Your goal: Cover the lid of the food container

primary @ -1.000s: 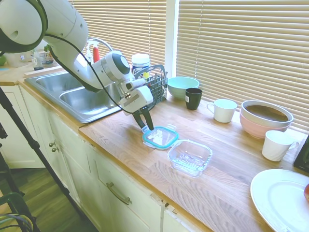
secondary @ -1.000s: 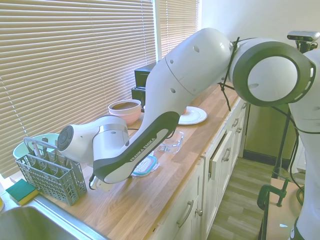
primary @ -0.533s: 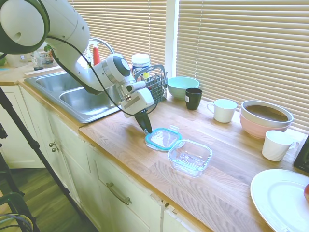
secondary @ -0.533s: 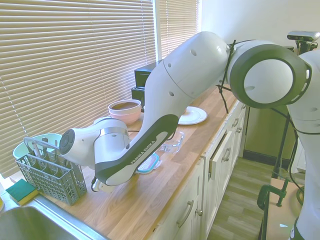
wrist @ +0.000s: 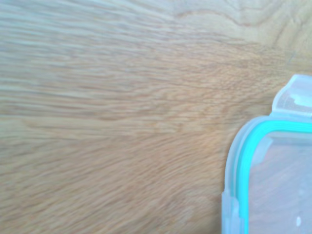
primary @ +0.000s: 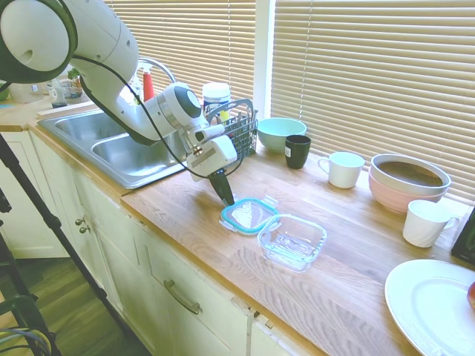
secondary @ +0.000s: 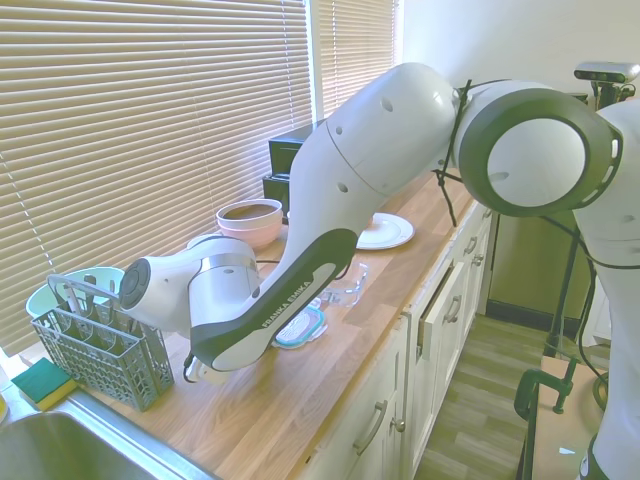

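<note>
In the first exterior view you see the fingers pinched together on the sink-side edge of the lid, which is tilted, that edge raised off the table. The food container sits on the table just beside the lid, on the side away from the sink. In the second exterior view the arm hides most of the lid; the food container shows just beyond it. In the wrist view you see one teal-rimmed corner of the lid over blurred wood grain.
</note>
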